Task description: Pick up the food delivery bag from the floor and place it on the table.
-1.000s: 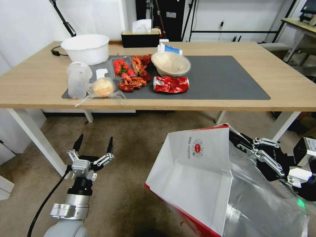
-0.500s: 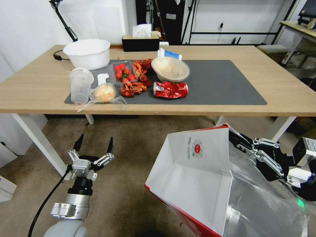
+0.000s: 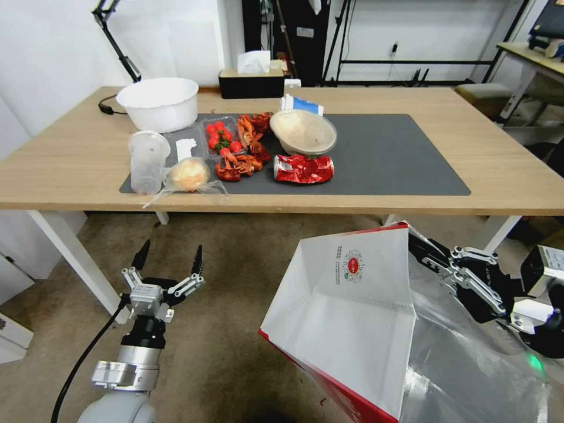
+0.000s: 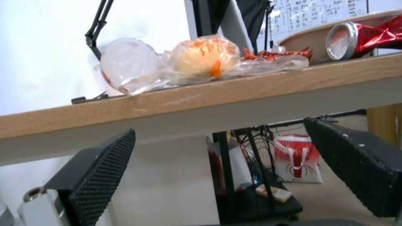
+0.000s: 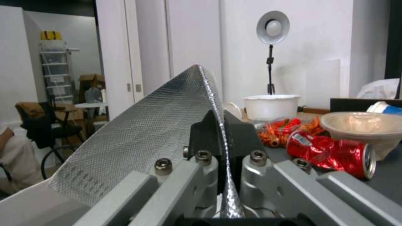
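Note:
The food delivery bag (image 3: 352, 305), white with red sides and silver foil lining, hangs tilted above the carpeted floor (image 3: 235, 329), in front of the table (image 3: 517, 176). My right gripper (image 3: 420, 249) is shut on its upper rim. In the right wrist view, the foil edge (image 5: 146, 135) runs between the shut fingers of the right gripper (image 5: 220, 122). My left gripper (image 3: 170, 258) is open and empty, low at the left, near the table's front edge. From the left wrist, the left gripper (image 4: 220, 128) is seen just below the table edge (image 4: 209, 94).
The left half of the dark mat (image 3: 399, 158) holds a crushed red can (image 3: 303, 168), a lidded bowl (image 3: 302, 130), crayfish shells (image 3: 238, 164), tomatoes (image 3: 222, 135), a bagged bun (image 3: 188, 174) and a plastic cup (image 3: 147, 161). A white tub (image 3: 158, 103) stands behind. The mat's right half is bare. White table legs (image 3: 70, 258) stand beside the left arm.
The whole head view has shifted, with the table sitting lower in the picture, so the camera has moved. Both grippers and the bag keep their pose.

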### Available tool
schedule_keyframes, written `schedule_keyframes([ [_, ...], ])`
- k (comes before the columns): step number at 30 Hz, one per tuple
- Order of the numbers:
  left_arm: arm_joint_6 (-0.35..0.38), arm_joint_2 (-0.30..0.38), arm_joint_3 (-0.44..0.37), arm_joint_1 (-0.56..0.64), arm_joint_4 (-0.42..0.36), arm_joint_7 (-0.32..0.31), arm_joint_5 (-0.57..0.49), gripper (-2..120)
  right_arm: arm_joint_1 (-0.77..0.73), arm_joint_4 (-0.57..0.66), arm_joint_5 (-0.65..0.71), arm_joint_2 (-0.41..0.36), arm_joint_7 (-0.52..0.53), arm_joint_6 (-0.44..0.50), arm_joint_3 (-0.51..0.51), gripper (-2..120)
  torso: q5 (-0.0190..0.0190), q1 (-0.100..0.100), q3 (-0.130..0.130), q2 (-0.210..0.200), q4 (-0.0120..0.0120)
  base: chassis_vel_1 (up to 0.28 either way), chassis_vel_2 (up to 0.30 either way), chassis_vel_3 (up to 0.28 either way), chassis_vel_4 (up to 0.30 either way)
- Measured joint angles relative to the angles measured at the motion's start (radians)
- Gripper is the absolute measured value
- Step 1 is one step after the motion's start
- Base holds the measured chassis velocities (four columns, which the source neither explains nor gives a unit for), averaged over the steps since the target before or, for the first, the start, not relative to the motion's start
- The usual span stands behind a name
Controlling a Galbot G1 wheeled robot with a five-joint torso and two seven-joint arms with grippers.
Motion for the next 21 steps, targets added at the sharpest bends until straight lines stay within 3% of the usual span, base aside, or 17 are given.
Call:
schedule_keyframes([
  [15,0.003,-0.004,0.005,0.003,0.004,0.003,0.014,100,-0.004,-0.004,-0.005,0.01,-0.007,0.002,0.004,0,0.0,0.024,0.038,0.062,-0.0001,0.0,0.0,0.0,0.0],
  [21,0.037,0.0,0.0,0.01,-0.012,0.012,0.021,100,0.0,-0.007,-0.005,0.01,-0.007,0.002,-0.001,0,0.0,0.034,0.052,0.086,0.0,0.0,0.0,0.0,0.0],
])
